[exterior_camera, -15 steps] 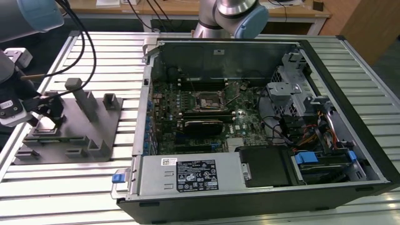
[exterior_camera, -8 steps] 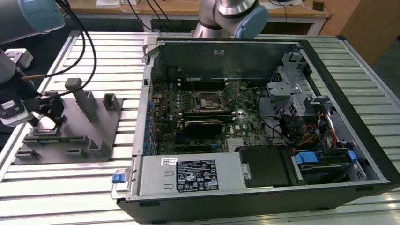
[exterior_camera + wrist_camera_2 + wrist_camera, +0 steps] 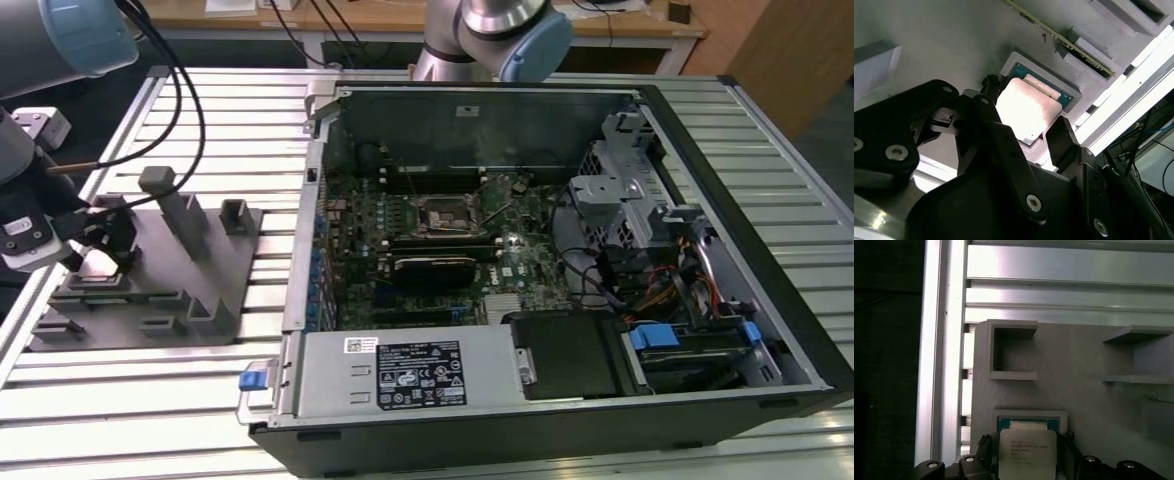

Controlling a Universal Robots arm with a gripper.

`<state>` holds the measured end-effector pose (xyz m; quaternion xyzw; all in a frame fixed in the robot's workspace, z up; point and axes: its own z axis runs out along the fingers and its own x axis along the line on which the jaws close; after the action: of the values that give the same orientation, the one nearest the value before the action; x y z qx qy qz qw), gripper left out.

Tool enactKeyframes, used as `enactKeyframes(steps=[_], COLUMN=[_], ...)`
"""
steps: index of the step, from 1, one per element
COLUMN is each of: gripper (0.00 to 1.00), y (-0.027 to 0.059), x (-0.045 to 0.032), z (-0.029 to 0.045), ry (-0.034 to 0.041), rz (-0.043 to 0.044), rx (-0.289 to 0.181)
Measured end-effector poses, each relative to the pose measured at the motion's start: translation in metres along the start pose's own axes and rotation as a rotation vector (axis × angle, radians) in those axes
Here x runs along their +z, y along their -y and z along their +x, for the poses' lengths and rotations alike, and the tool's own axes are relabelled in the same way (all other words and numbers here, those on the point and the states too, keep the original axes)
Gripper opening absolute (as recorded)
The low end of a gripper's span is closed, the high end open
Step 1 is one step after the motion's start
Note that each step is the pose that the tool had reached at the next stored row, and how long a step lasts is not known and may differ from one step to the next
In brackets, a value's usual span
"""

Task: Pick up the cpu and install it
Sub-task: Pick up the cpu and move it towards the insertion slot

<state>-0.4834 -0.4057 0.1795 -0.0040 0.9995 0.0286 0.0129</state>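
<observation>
The cpu (image 3: 1026, 110) (image 3: 1027, 450), a thin square chip with a pale silver top and a green rim, lies flat in a square recess of the grey plastic fixture (image 3: 200, 290). My gripper (image 3: 100, 255) (image 3: 1024, 112) (image 3: 1027, 440) hangs over that recess, at the exterior view's left. In both wrist views a black finger stands on each side of the chip with a narrow gap showing, so the gripper is open and straddles it. The open computer case (image 3: 534, 250) lies to the right, its motherboard socket (image 3: 441, 213) in the middle.
Upright grey posts (image 3: 167, 200) rise from the fixture close beside my gripper. A second square pocket (image 3: 1013, 352) sits just beyond the chip's recess. Black cables (image 3: 174, 90) hang from the arm. The slatted metal table (image 3: 160, 390) runs under everything.
</observation>
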Motion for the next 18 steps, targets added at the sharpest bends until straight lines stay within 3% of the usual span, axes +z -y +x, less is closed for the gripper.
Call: enactKeyframes(steps=[15, 17, 18], gripper=[0.65, 0.64, 0.57], y=[0.0, 0.0, 0.0], x=[-0.0004, -0.0004, -0.0005], z=[0.0, 0.0, 0.0], ry=[-0.0006, -0.0007, -0.0008], rz=[-0.0004, -0.0004, -0.0003], rx=[-0.001, -0.001, -0.001])
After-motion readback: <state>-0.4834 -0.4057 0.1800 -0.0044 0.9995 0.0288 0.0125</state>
